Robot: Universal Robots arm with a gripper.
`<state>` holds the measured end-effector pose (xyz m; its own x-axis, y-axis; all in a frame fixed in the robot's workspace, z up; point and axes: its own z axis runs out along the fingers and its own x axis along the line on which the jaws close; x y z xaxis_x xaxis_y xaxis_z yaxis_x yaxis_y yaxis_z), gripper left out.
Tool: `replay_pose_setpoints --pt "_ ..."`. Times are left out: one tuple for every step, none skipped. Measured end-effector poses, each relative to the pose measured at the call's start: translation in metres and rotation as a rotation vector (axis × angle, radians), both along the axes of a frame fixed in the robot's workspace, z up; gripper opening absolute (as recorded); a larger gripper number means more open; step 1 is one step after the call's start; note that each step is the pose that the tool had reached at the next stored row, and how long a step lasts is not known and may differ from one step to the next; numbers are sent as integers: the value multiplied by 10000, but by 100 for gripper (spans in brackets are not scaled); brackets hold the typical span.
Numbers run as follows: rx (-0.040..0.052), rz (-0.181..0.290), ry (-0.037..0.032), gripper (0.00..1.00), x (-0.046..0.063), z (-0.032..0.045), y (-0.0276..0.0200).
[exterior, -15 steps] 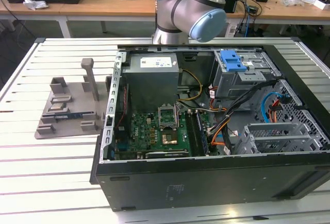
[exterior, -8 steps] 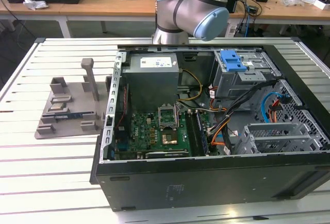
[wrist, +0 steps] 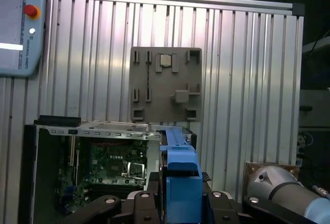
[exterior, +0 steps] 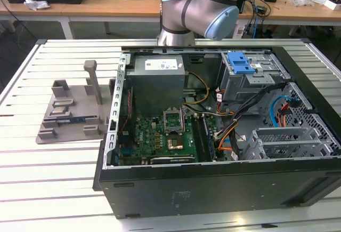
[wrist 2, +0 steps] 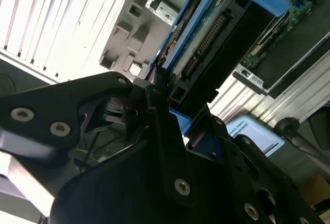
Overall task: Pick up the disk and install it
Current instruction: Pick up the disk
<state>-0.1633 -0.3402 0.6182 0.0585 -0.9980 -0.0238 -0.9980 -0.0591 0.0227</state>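
flat silver disk in blue carrier (wrist 2: 206,38), airborne
my black pincer (wrist: 180,199) clamps its sides, edge-on, probably so it can slide in straight

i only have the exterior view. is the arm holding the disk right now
observer: yes, in both wrist views the jaws are shut on the disk, one on each side of its blue carrier bracket.
operator: is it inside the case
observer: no, it hangs in the air; the first wrist view looks down past it at the open case and the grey fixture.
operator: connectors blocked
observer: no, the second wrist view shows its connector edge bare.
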Motion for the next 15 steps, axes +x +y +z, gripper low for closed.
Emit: replay_pose_setpoints --pt "0 0 1 36 37 -12 -5" --pt "-1 0 4 36 187 -59 -25" --pt "0 1 5 36 290 -98 -38" --pt "0 -1 10 36 449 -178 -48" --pt "0 -1 12 36 523 -219 -53" --pt "1 -2 12 36 618 -276 -58" --pt "-1 1 14 36 678 -313 -61" --pt "1 -1 12 36 713 -335 -63" --pt "0 -2 12 36 744 -354 -65" --pt "-2 1 14 36 794 -386 -69" --pt "0 -1 14 36 839 -421 -79" --pt "1 -1 14 36 875 -447 -89" --pt "2 2 14 36 900 -467 -100" --pt "0 -1 15 36 930 -493 -120" --pt "0 0 15 36 956 -536 -178"
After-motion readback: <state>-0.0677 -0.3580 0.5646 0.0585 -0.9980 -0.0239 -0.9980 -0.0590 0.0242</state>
